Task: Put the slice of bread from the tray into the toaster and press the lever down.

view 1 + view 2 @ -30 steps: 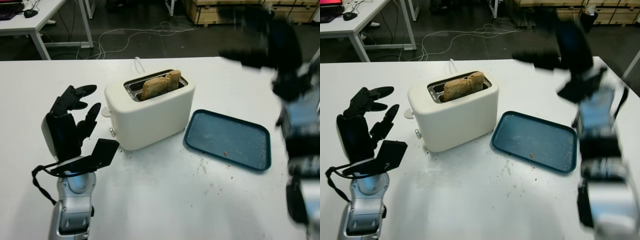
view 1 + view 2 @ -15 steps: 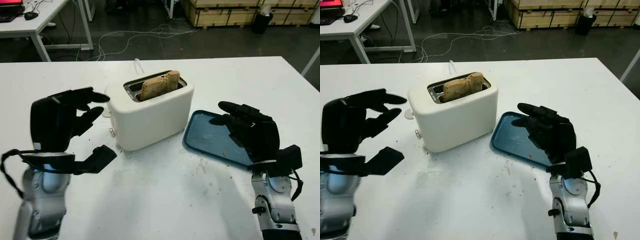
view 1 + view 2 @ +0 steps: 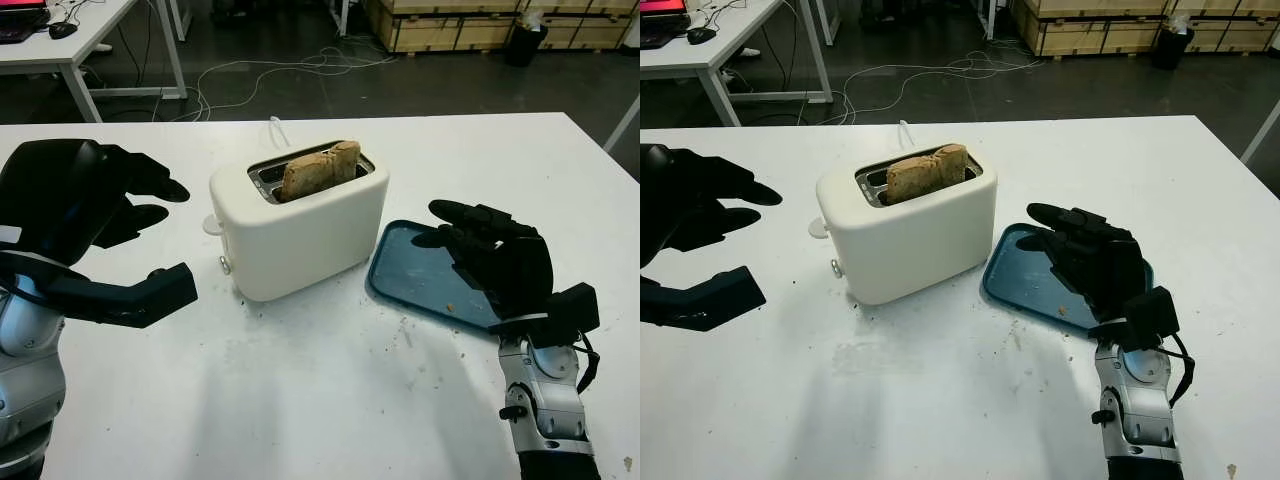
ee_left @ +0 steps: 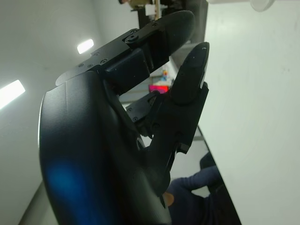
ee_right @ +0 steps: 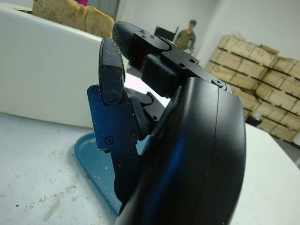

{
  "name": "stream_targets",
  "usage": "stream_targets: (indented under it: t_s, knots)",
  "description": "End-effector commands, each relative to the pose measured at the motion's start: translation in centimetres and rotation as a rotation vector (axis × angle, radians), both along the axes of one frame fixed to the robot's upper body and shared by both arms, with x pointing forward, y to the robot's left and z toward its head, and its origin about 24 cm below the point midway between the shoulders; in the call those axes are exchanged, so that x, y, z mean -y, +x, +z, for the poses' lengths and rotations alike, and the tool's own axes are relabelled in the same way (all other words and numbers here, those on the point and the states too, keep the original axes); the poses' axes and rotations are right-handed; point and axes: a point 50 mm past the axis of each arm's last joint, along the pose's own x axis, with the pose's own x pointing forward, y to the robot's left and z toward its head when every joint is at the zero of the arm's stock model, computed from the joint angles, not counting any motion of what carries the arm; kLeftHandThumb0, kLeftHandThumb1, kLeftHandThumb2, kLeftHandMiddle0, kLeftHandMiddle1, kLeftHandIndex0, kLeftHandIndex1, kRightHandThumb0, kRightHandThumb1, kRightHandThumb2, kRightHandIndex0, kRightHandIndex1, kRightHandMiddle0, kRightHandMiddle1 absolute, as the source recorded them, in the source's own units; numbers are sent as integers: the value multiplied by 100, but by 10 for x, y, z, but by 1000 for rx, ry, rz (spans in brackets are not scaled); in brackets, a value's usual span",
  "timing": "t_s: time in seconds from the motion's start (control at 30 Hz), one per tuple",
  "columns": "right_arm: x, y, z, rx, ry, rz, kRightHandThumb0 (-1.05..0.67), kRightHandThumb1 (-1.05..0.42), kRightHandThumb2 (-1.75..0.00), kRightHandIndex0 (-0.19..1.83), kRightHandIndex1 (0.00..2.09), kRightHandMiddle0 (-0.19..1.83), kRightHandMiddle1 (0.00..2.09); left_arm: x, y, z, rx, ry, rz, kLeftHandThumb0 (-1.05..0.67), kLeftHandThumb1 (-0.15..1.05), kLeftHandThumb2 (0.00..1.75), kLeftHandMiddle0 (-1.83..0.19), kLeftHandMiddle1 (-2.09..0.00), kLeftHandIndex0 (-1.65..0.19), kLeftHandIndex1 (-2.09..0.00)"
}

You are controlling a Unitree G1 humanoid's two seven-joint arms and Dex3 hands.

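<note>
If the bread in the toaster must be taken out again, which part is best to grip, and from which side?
Probably the top edge of the bread, from straight above. It stands upright in the toaster slot, and the walls cover its lower part, so fingers would likely pinch the two flat faces where it sticks out. The right hand, open over the tray, is nearer than the left hand, also open.

No legible text, label, brand, number or sign appears — the toaster (image 3: 298, 230) at the centre, the tray (image 3: 420, 275) at its 4 o'clock and the tabletop (image 3: 330, 400) carry no readable marking; the wooden crates (image 3: 470, 25) at 1 o'clock show none either.
</note>
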Motion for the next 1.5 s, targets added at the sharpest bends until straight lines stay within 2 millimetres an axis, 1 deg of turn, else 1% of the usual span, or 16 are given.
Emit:
stream_targets:
  t_s: [0.0,0.27,0.43,0.5,0.57,0.6,0.67,0.7,0.73,0.77,0.87,1.0,1.1,1.2,1.47]
  knots:
    - [0,3,4,15,28,-1,-39,-92,-23,94,72,109,3,2,5,-2,2,26,-11,-29,76,0,-150,-13,-130,0]
    - [0,3,3,6,36,-6,-40,-92,-21,93,72,109,2,10,21,-19,-14,24,-84,-25,77,0,-155,-11,-131,-1]
    - [-1,2,2,1,30,-11,-39,-92,-21,94,72,109,2,12,29,-29,-56,21,-89,-22,78,0,-156,-10,-130,0]
    - [-2,2,1,-5,35,-14,-39,-92,-21,95,73,110,2,11,32,-34,-61,21,-88,-22,78,0,-157,-16,-132,-1]
    - [-3,2,1,-9,32,-19,-39,-92,-21,92,82,112,3,9,34,-38,-58,39,-81,-22,78,0,-156,-21,-133,-1]
    - [-3,2,1,-11,30,-21,-40,-92,-22,91,88,113,3,8,35,-39,-58,46,-78,-21,78,0,-152,-29,-133,-1]
    - [-3,2,1,-12,21,-23,-40,-92,-22,88,96,114,3,5,35,-41,-56,52,-71,-21,78,0,-140,-54,-134,-1]
    - [-3,2,1,-14,16,-25,-40,-92,-23,87,99,115,4,5,35,-42,-55,55,-68,-21,78,0,-129,-75,-137,-1]
    - [-4,1,0,-15,13,-26,-40,-92,-23,87,101,115,4,4,35,-42,-55,57,-65,-22,78,0,-125,-83,-137,-1]
    - [-4,1,0,-15,11,-26,-40,-92,-23,86,102,115,4,4,35,-42,-53,58,-63,-22,79,0,-122,-87,-136,0]
    - [-4,2,1,-10,13,-26,-40,-92,-23,86,105,116,4,3,36,-42,-50,63,-61,-22,79,0,-123,-86,-134,0]
    - [-3,1,0,-12,1,-55,-41,-92,-24,85,105,115,4,2,36,-41,-56,62,-56,-23,80,0,-123,-86,-136,-1]
    - [-2,2,-1,-11,-10,-76,-41,-92,-27,85,96,112,2,2,36,-40,-56,60,-53,-22,80,0,-122,-87,-137,-1]
    - [-3,2,-2,-9,-2,-73,-39,-92,-28,86,90,111,1,1,36,-40,-61,64,-46,-23,81,0,-121,-85,-133,0]
    - [-4,2,-2,3,2,-63,-40,-92,-27,91,85,111,1,1,37,-42,-66,64,-42,-24,81,0,-122,-82,-133,-1]
